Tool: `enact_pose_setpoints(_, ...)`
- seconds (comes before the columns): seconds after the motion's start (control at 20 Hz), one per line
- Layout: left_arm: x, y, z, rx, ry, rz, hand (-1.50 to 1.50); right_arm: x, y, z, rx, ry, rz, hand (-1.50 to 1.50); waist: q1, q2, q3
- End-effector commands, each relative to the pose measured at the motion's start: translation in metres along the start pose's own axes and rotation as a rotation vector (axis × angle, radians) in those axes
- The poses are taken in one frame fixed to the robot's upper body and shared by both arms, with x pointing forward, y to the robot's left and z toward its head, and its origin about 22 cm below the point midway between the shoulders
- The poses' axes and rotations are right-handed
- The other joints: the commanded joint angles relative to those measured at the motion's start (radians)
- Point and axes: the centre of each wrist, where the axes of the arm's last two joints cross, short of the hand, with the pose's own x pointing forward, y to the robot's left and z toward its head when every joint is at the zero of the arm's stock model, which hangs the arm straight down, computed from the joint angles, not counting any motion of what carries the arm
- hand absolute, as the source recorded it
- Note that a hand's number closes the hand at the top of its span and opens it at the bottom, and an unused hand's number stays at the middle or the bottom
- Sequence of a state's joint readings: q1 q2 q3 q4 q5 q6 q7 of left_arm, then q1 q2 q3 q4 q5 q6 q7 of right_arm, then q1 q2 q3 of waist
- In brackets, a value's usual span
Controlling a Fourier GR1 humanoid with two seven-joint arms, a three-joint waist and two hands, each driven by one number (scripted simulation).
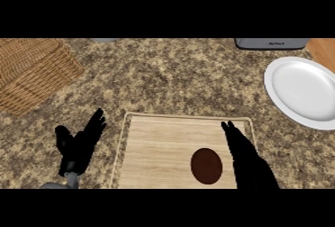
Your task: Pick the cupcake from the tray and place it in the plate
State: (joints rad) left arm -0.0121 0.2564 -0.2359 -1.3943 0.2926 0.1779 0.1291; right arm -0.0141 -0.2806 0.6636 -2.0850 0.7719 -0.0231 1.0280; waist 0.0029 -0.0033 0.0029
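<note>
right hand lined up beside the cupcake, nothing held yet

the right hand (247, 155) hovered over the right side of the tray (157, 146), fingers straight and together, pointing away from the robot, and it had hold of nothing. just to its left sat the cupcake (206, 166), a dark brown oval low on the wooden tray, near the hand's edge but apparently not touched. the left hand (79, 144) rested open on the surface (170, 75) just left of the tray, fingers up, carrying nothing.

the step looked like the approach to the grasp. to do it well, the right hand probably needed to shift left and spread, so thumb and fingers came down either side of the cupcake rather than brushing it sideways.

further out, the white plate (304, 91) waited at the upper right, well apart from the tray. a wicker basket (33, 71) sat at the upper left, and a grey appliance (271, 43) peeked in at the top.
</note>
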Motion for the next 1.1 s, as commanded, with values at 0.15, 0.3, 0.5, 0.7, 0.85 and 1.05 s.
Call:
enact_pose_setpoints(0.15,0.005,-0.007,0.009,0.001,0.037,-0.007,0.0,-0.001,0.017,-0.005,0.011,0.057,0.025,-1.5,-0.002,0.002,-0.003)
enact_pose_setpoints(0.3,-0.011,0.011,0.002,0.006,0.036,-0.001,0.0,0.011,0.02,-0.007,-0.009,0.091,0.094,-1.5,-0.003,0.003,-0.003)
enact_pose_setpoints(0.5,-0.005,0.012,0.018,0.006,0.036,-0.002,0.0,0.007,0.028,-0.012,-0.004,0.135,0.136,-1.5,0.0,0.002,-0.003)
enact_pose_setpoints(0.7,0.0,0.001,0.003,0.002,0.052,0.013,0.0,0.022,0.041,-0.032,0.02,0.146,0.143,-1.5,0.0,0.003,-0.003)
enact_pose_setpoints(0.85,-0.006,-0.001,0.011,0.021,0.03,0.004,0.0,0.007,0.03,-0.032,0.037,0.143,0.118,-1.5,-0.001,0.003,-0.003)
enact_pose_setpoints(1.05,0.01,-0.004,0.022,0.001,0.038,-0.006,0.0,-0.015,0.045,-0.041,0.058,0.154,0.15,-1.5,0.001,0.002,-0.003)
